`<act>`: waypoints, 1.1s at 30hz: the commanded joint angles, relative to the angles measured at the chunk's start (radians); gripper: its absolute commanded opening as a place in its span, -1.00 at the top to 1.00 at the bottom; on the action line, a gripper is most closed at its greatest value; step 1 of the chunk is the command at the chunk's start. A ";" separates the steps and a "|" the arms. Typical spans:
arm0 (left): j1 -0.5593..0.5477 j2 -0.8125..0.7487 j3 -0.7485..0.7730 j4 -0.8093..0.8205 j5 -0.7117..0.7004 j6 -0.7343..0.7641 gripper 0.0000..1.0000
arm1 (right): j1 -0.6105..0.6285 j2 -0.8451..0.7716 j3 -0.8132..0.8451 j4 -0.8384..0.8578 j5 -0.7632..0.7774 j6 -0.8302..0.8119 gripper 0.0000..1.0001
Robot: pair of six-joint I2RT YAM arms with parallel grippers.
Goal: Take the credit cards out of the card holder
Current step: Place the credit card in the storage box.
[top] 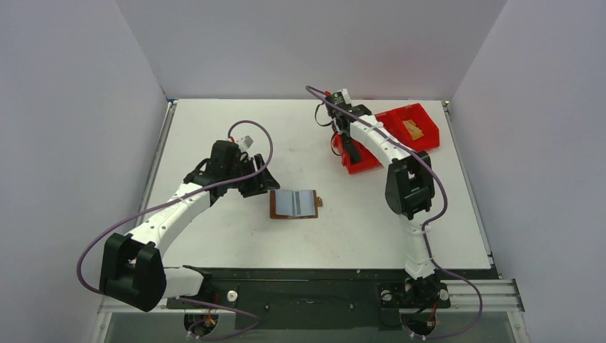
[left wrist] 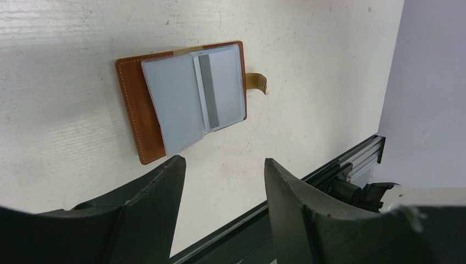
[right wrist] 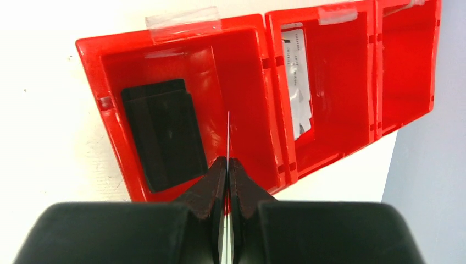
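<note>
The brown card holder [top: 294, 204] lies open on the table, its pale grey-blue pockets up and its tab to the right; it also shows in the left wrist view [left wrist: 181, 102]. My left gripper [top: 263, 183] is open and empty just left of it, and in the left wrist view [left wrist: 224, 160] it sits near the holder's corner. My right gripper [top: 349, 148] is shut on a thin pale card [right wrist: 228, 135], seen edge-on, over the left compartment of the red bin [right wrist: 110, 132]. Black cards [right wrist: 165, 132] lie in that compartment. A white card [right wrist: 298, 82] lies in the middle compartment.
The red three-compartment bin [top: 391, 120] stands at the back right of the table. The table's front rail [left wrist: 351, 165] runs well in front of my left gripper. Grey walls enclose the table on three sides.
</note>
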 commanded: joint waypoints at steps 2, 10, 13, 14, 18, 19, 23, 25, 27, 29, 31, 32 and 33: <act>0.004 0.000 0.056 0.003 -0.007 -0.006 -0.05 | 0.008 0.030 0.045 0.063 -0.007 -0.044 1.00; 0.001 -0.020 0.061 -0.010 -0.018 -0.006 -0.05 | 0.004 0.067 0.048 0.075 0.013 -0.045 0.89; -0.002 -0.019 0.061 -0.013 -0.021 -0.007 -0.05 | 0.005 0.071 0.050 0.078 -0.005 -0.043 0.66; -0.003 -0.018 0.064 -0.015 -0.021 -0.007 -0.05 | 0.005 0.071 0.051 0.078 -0.009 -0.039 0.62; -0.006 -0.020 0.069 -0.015 -0.025 -0.011 -0.05 | 0.008 0.062 0.052 0.073 -0.025 -0.023 0.43; -0.008 -0.021 0.068 -0.013 -0.025 -0.011 -0.05 | 0.008 0.050 0.049 0.072 -0.037 -0.020 0.41; -0.010 -0.023 0.068 -0.012 -0.026 -0.012 -0.05 | 0.008 0.007 0.047 0.067 -0.059 0.003 0.31; -0.010 -0.022 0.066 -0.011 -0.026 -0.011 -0.05 | 0.008 -0.020 0.047 0.058 -0.075 0.022 0.30; -0.010 -0.021 0.066 -0.008 -0.026 -0.012 -0.05 | 0.009 -0.052 0.045 0.044 -0.092 0.047 0.28; -0.010 -0.022 0.063 -0.002 -0.026 -0.015 -0.05 | 0.010 -0.086 0.042 0.029 -0.104 0.078 0.25; -0.011 -0.017 0.057 0.005 -0.024 -0.018 -0.05 | 0.010 -0.127 0.028 0.019 -0.121 0.135 0.21; -0.012 -0.015 0.055 0.010 -0.022 -0.021 -0.05 | 0.010 -0.142 0.008 0.017 -0.142 0.152 0.17; -0.013 -0.012 0.054 0.015 -0.023 -0.022 -0.05 | 0.010 -0.178 -0.007 0.018 -0.158 0.186 0.16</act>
